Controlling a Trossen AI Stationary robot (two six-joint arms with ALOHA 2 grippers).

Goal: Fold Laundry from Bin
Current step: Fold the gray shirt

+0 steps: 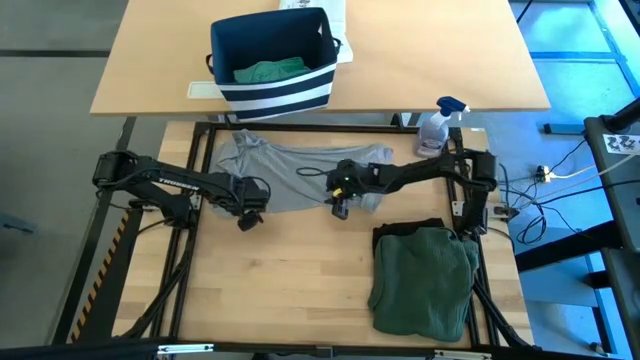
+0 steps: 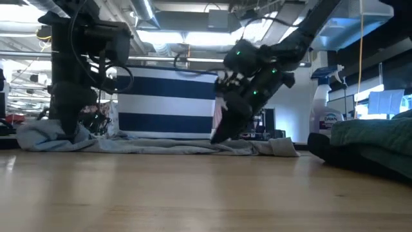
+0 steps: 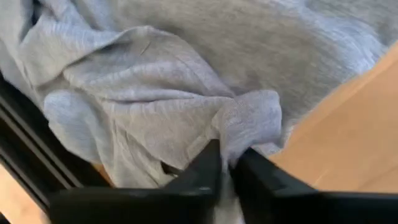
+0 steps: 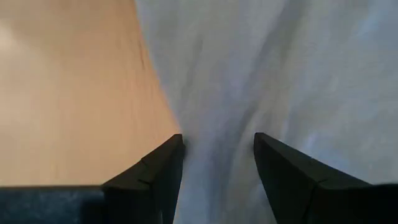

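Note:
A light grey garment (image 1: 290, 170) lies spread and rumpled across the far half of the wooden table (image 1: 290, 290). My left gripper (image 1: 248, 218) is at its near left edge, shut on a bunch of the cloth (image 3: 186, 81). My right gripper (image 1: 340, 208) stands open at the garment's near edge, right of its middle. Its fingers slant down on either side of a ridge of the grey cloth (image 4: 280, 74). The bin (image 1: 270, 65) stands on a second table beyond, with teal-green cloth (image 1: 268, 71) inside. My left gripper pinches a bunched fold (image 3: 249, 118) at the garment's near left edge between its two fingers, coming steeply from above. Several layers look gathered there. The rest of the garment lies slack on the table. My right gripper's fingertips (image 4: 165, 162) stand low at the cloth; whether they touch it, I cannot tell.
A folded dark green garment (image 1: 425, 280) lies on a black one (image 1: 405, 232) at the table's near right. A spray bottle (image 1: 437, 125) stands at the far right corner. Bare wood stretches along the near left and middle.

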